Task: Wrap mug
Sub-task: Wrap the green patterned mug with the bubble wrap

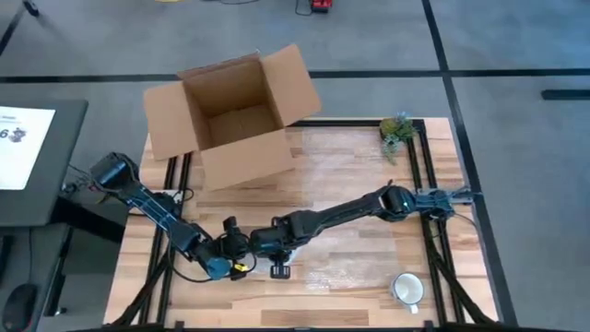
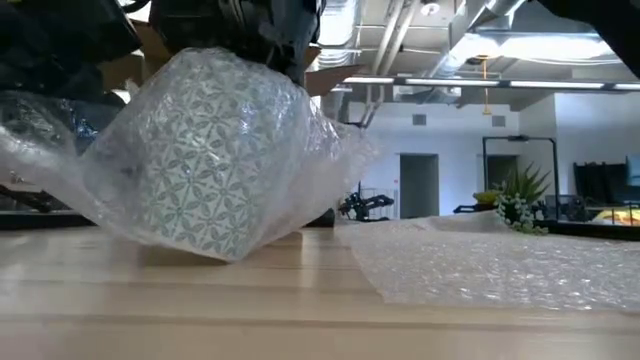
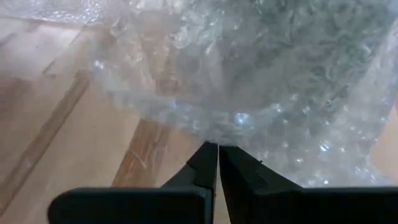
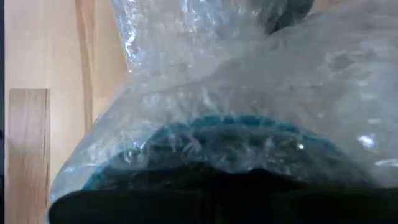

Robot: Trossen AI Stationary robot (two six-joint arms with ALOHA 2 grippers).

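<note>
We see a patterned mug (image 2: 205, 165) tipped on its side near the front left part of the tabletop (image 1: 350, 184), with bubble wrap (image 2: 300, 140) all around it. Our left gripper (image 3: 217, 152) has its jaws pressed together, pinching the edge of the bubble wrap. Our right gripper (image 1: 273, 247) reaches in just beside it, over the mug, and we cannot tell how its jaws stand. A white mug (image 1: 407, 289) sits near the front right corner. An open cardboard box (image 1: 230, 115) sits at the back left, and a small plant (image 1: 397, 129) at the back right.
</note>
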